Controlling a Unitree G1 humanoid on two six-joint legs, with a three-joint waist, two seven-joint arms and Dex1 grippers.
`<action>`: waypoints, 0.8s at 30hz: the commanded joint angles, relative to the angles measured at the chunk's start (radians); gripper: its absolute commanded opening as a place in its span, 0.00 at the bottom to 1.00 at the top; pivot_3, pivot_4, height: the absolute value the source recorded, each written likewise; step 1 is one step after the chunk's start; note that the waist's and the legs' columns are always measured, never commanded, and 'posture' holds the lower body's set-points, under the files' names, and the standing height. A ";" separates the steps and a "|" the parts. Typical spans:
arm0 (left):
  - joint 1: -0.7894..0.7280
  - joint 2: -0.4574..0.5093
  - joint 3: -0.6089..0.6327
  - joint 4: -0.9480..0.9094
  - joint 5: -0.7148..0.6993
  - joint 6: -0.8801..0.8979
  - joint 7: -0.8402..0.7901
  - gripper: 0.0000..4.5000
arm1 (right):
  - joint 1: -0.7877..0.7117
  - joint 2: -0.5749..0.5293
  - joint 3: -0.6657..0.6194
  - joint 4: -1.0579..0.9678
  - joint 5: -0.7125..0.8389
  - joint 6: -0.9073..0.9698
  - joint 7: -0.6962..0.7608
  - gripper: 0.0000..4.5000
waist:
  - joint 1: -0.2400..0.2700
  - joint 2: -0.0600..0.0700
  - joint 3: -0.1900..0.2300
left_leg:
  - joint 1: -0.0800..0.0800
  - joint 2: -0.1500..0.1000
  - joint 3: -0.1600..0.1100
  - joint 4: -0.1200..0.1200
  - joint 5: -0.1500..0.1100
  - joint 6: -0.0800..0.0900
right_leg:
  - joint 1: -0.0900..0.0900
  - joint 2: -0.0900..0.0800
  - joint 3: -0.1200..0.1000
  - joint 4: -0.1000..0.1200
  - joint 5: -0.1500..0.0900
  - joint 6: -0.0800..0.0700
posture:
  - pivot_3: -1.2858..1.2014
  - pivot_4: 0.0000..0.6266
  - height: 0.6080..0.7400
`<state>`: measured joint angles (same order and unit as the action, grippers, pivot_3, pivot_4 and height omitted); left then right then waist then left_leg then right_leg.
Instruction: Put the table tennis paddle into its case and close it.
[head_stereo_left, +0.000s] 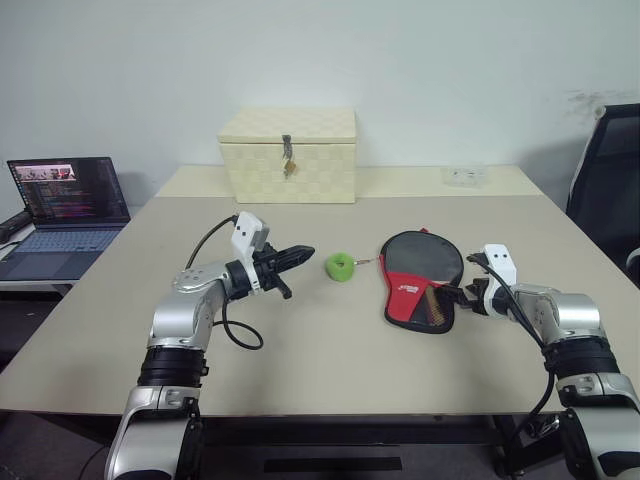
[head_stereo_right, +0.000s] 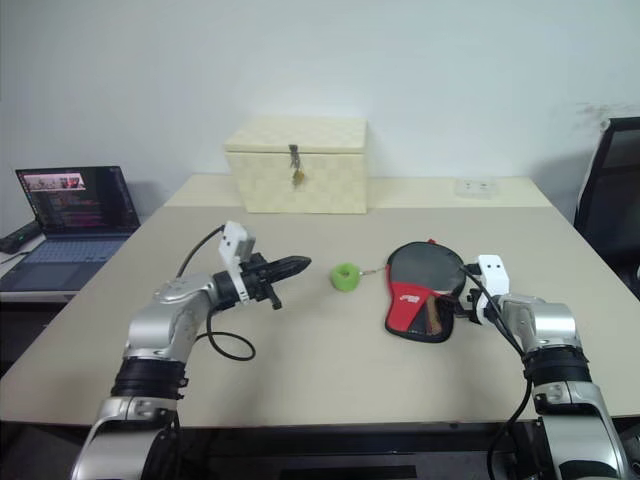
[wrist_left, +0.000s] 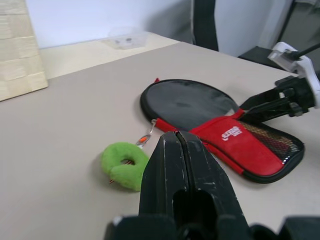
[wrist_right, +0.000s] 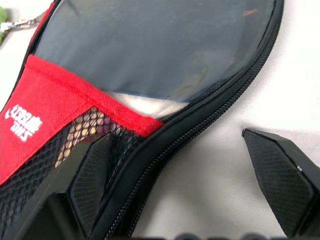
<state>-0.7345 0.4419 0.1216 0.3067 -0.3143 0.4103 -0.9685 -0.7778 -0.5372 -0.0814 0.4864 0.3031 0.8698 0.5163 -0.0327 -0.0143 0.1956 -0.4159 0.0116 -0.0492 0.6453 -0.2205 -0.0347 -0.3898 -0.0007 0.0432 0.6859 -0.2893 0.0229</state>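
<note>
left eye view: the case (head_stereo_left: 421, 282) lies flat on the table (head_stereo_left: 330, 350) with the paddle (head_stereo_left: 433, 305) apparently inside, its handle showing through the mesh. the left gripper (head_stereo_left: 291, 258), pinched shut and empty, hovers beside the green plush ring. left wrist view: the case looks closed along its near edge, so stowing seems done. right wrist view: the right gripper (wrist_right: 187, 192), spread wide and holding nothing, straddles the zip (wrist_right: 210, 115) at the rim; i cannot tell whether it is fully zipped, so closing may remain.
</note>
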 joint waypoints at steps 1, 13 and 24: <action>-0.012 0.014 0.004 -0.045 -0.025 -0.004 0.009 0.00 | -0.013 0.025 0.031 0.055 -0.021 0.003 0.022 1.00 | 0.000 -0.001 -0.001 | 0.000 0.000 0.000 0.000 0.000 0.000 | 0.000 0.000 0.000 0.000 0.000 0.000 | 0.52 0.24 1.00; -0.017 0.015 -0.008 -0.047 -0.023 -0.012 0.013 0.00 | -0.136 0.127 0.033 0.331 -0.075 -0.085 0.064 0.51 | -0.034 -0.010 -0.006 | 0.011 0.001 0.001 -0.001 0.000 0.000 | 0.005 0.002 0.004 0.006 0.000 0.000 | 0.52 0.24 1.00; 0.123 0.115 0.017 -0.193 -0.114 0.107 -0.049 0.00 | -0.191 0.242 0.050 0.297 -0.044 -0.056 0.183 0.00 | -0.068 -0.010 -0.006 | 0.017 0.002 0.005 -0.003 0.000 0.000 | 0.005 0.004 0.013 0.011 -0.001 -0.002 | 0.52 0.24 1.00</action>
<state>-0.6186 0.5335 0.1159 0.1814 -0.3861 0.4930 -0.9944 -0.9619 -0.3495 -0.0740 0.8008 0.2390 0.7755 0.6403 -0.1008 -0.0243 0.1892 -0.3992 0.0141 -0.0434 0.6422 -0.2208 -0.0349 -0.3860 0.0042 0.0575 0.6968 -0.2902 0.0212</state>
